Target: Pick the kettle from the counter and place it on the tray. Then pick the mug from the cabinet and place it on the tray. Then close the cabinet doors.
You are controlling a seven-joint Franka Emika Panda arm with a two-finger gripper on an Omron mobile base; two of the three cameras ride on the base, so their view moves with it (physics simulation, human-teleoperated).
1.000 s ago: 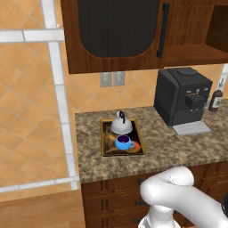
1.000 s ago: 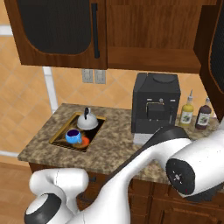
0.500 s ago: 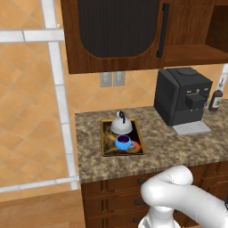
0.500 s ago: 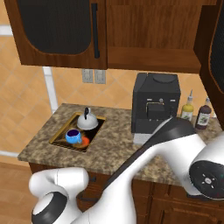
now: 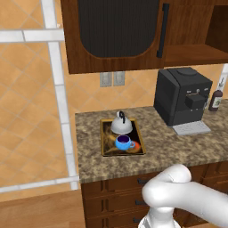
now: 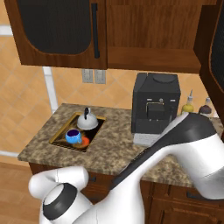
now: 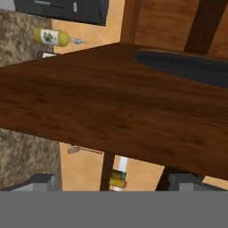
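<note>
Kettle (image 5: 121,124): silver-white dome, black arched handle, at the tray's (image 5: 106,142) far end. Mug (image 5: 123,142): blue, just in front of the kettle, beside the orange-red blob. Tray: yellowish rim, near the counter's (image 5: 178,149) left edge. Cabinet (image 6: 144,39): left door (image 5: 116,31) shut; right door (image 7: 111,107) swung open, its wood broad across the hand view (close to the camera). Gripper (image 7: 107,183): fingers spread wide, holding nothing. Black coffee machine (image 5: 183,95) toward the counter's right end.

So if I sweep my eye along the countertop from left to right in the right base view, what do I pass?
Tray with the mug and kettle on it → black coffee machine → yellow bottle → dark bottle.
</note>
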